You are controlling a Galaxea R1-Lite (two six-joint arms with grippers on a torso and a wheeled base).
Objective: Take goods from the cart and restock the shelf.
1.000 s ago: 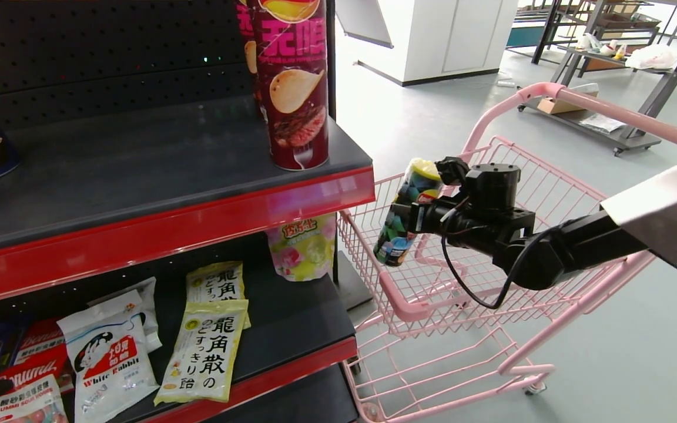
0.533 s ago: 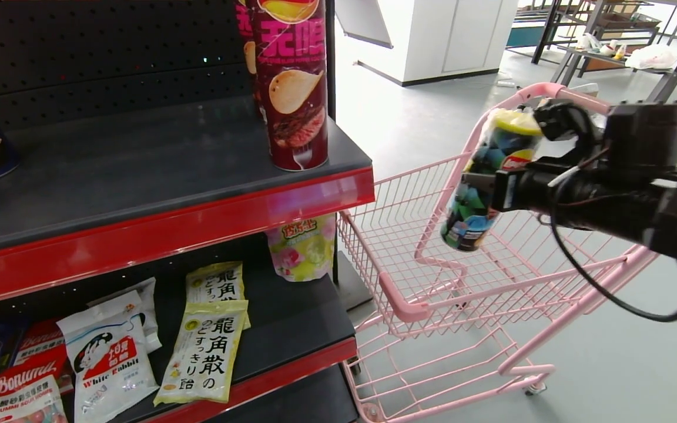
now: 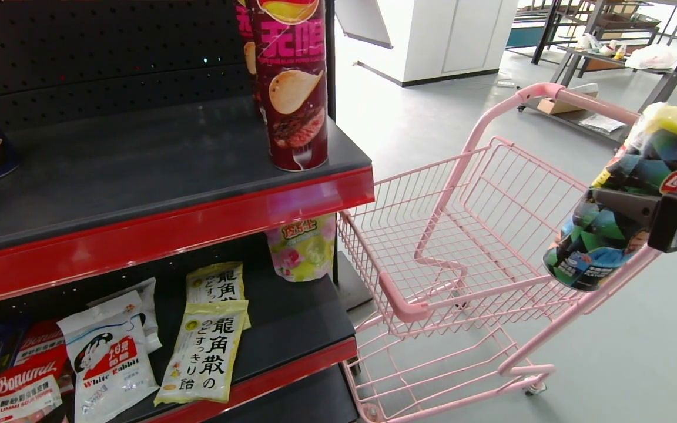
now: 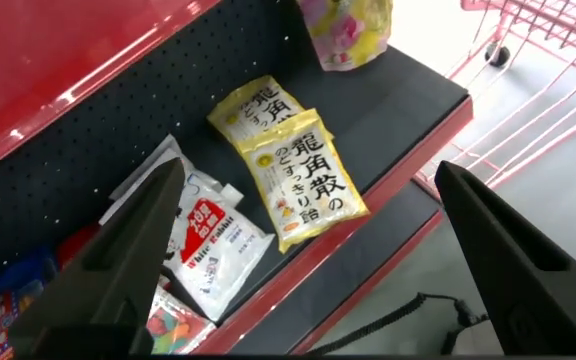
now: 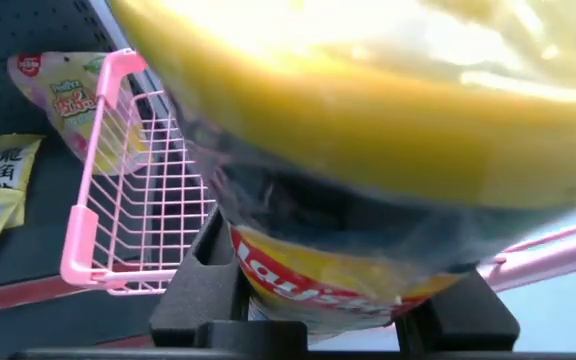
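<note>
Chip can point(image 3: 609, 235) in grip, off the cart point(image 3: 415, 305).
My right pincer point(image 5: 333, 305) clamps the tilted can in the air at the cart's handle side, well apart from the shelf point(image 3: 168, 223). My left pincer point(image 4: 308, 200) is spread wide near the candy bags point(image 4: 303, 180).

At three o'clock, the yellow-lidded round chip canister point(image 3: 594, 252) in my black right claw point(image 5: 333, 300) wears a mosaic of blue, green and black shards, with a red-and-yellow badge. The pink wire cart point(image 3: 462, 200) between three and five o'clock is one shade throughout. At twelve o'clock the tall maroon chip tube point(image 3: 291, 88) shows pale crisps and magenta lettering. The black metal shelf point(image 3: 138, 164) has a glossy red front edge. At seven o'clock lie yellow-green candy bags point(image 3: 206, 352) with black characters and a white candy bag point(image 3: 112, 364) with a red label.
</note>
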